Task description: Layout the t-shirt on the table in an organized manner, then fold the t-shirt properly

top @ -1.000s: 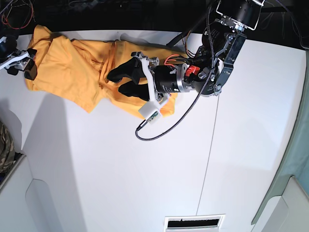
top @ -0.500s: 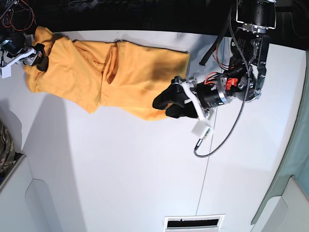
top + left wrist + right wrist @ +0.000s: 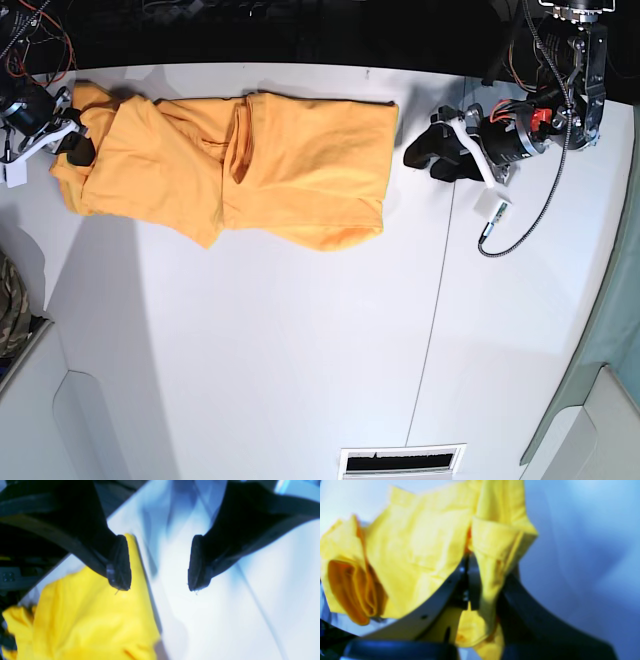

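The orange-yellow t-shirt (image 3: 250, 165) lies stretched sideways along the back of the white table (image 3: 300, 350), with folds near its middle and left end. My right gripper (image 3: 72, 140) is at the shirt's left end and is shut on a bunched fold of it; the right wrist view shows the t-shirt (image 3: 420, 545) pinched between the fingers of the right gripper (image 3: 470, 570). My left gripper (image 3: 415, 157) hovers just right of the shirt's right edge. In the left wrist view the left gripper (image 3: 157, 580) is open and empty over the table (image 3: 225, 620), beside the t-shirt (image 3: 87, 620).
A camouflage cloth (image 3: 10, 310) hangs at the left edge. A thin dark seam (image 3: 435, 290) runs front to back across the tabletop. A looped black cable (image 3: 515, 215) trails from the left arm. A slotted vent (image 3: 400, 460) sits at the front edge.
My left gripper moved right, off the shirt, to just past its right edge, and the right part now lies flatter. My right gripper went from open to shut on the left end.
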Motion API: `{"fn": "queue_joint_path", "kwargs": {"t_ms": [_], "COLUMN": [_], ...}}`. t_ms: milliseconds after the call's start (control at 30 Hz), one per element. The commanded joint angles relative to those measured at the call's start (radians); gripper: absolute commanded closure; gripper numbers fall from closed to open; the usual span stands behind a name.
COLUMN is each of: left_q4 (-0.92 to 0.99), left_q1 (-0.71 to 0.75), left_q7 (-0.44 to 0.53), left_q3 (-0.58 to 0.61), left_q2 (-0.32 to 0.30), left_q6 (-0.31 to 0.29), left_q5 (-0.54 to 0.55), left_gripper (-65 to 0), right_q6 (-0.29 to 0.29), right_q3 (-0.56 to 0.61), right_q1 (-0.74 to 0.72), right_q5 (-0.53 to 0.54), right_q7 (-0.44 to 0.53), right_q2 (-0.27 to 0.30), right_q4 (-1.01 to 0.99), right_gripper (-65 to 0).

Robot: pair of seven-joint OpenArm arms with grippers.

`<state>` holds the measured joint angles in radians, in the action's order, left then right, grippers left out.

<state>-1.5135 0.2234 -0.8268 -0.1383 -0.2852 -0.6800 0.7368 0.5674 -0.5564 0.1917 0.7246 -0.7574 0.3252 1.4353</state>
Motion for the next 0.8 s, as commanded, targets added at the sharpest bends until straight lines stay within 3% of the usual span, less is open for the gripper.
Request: {"fn": "queue_joint_path", "kwargs": {"t_ms": [0,133,267,367,500,533,633,667,767], "left_q4": [-0.014,0.008,0.084,0.14,0.169,0.169,0.169,0.169,0.164], "left_q1": [0.001,0.031,0.029,0.023,0.024,0.024,0.02,0.016,0.003], "left_q7": [0.017,0.024,0.053,0.063,0.063,0.063,0.064,0.063,0.059], "left_q3": [-0.004,-0.004,-0.004,-0.004,-0.004,-0.004,-0.004,-0.004,-0.008], "left_q2": [-0.011,-0.011,-0.011,-0.012,-0.014,-0.015,-0.014,-0.015,-0.024], "left_q6": [-0.018,-0.018,-0.018,-0.018,-0.018,-0.018,-0.018,-0.018,-0.018], "left_q5": [0.021,0.021,0.021,0.021,0.022,0.021,0.036,0.042,0.063], "left_gripper": [-39.1,-39.1,-39.1,-39.1,-39.1,-39.1,-39.1,-39.1,-39.1], "right_q6": [0.009,0.013,0.014,0.014,0.013,0.013,0.004,0.004,-0.003], "right_q3": [-0.021,-0.026,0.026,0.158,0.391,0.45,0.603,0.642,0.689], "right_q1": [-0.008,-0.009,-0.017,-0.016,0.004,0.011,0.033,0.034,0.027], "right_q5": [0.028,0.113,0.132,0.11,-0.011,-0.054,-0.175,-0.2,-0.247], "right_q7": [0.014,-0.046,-0.055,-0.055,-0.053,-0.055,-0.048,-0.042,0.008], "right_q2": [0.021,0.013,-0.05,-0.108,-0.2,-0.221,-0.253,-0.254,-0.254], "right_q4": [0.064,0.258,0.431,0.488,0.484,0.484,0.477,0.476,0.477], "right_gripper": [0.0,0.0,0.0,0.0,0.0,-5.1,-31.2,-34.7,-34.9]}}
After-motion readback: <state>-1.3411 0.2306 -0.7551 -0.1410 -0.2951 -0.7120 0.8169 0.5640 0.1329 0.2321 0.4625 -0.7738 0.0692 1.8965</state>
